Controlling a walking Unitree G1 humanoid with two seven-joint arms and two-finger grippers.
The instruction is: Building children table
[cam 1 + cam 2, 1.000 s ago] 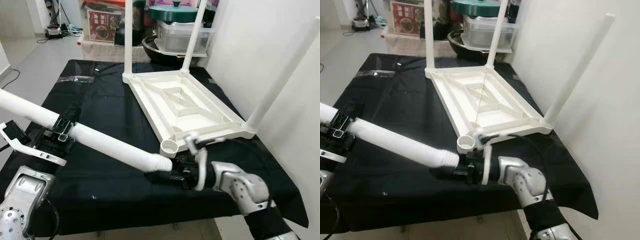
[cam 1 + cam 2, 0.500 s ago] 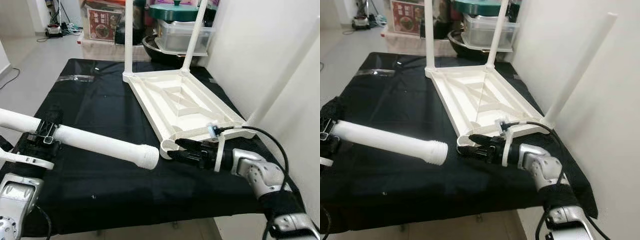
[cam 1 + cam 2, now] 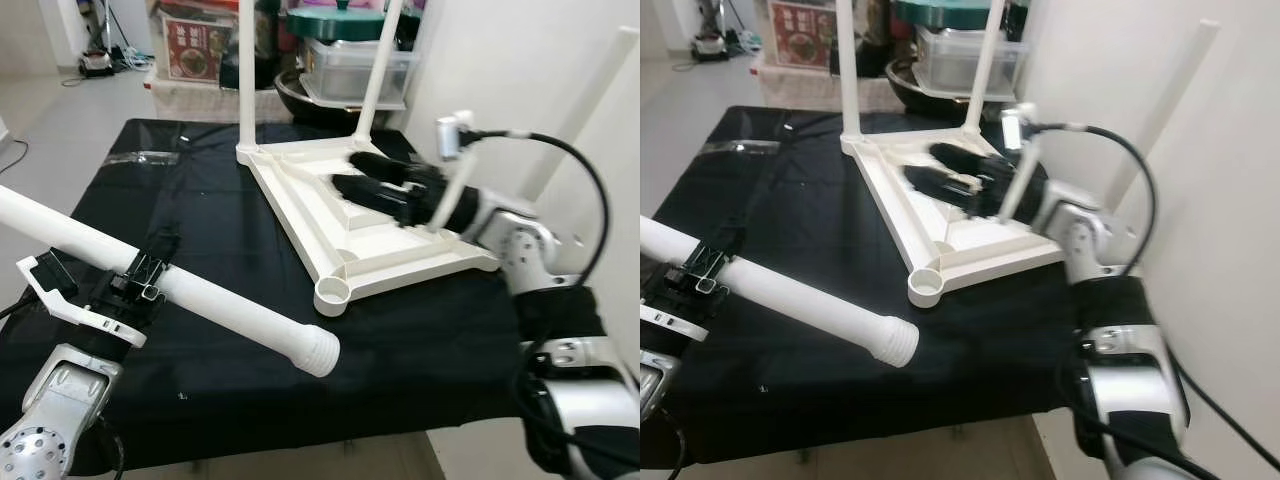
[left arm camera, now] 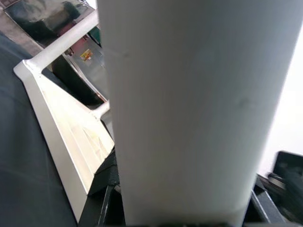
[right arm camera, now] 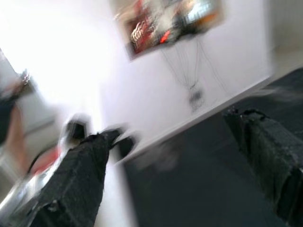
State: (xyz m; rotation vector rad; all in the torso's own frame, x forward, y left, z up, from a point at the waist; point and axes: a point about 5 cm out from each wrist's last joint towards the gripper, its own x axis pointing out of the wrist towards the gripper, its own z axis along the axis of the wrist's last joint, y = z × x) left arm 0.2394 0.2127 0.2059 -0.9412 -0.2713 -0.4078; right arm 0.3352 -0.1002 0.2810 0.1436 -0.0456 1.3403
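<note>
Tabletop (image 3: 370,215), white plastic, lies upside down on black-draped table (image 3: 200,200), three legs already standing up from its corners, fourth corner socket (image 3: 332,293) (nearest robot) empty. Loose table leg (image 3: 190,295) held slanted off to tabletop's left, ribbed end short of that socket, not touching it. Left gripper (image 3: 135,280) clamped around leg mid-length. Right gripper (image 3: 350,175) raised above tabletop's ribbed underside, fingers (image 5: 78,177) spread apart, holding nothing (wrist view blurred). Storage boxes, pots (image 3: 350,45) beyond tabletop's far edge.

Right pincer (image 5: 175,175) view motion-blurred; background indistinct.
</note>
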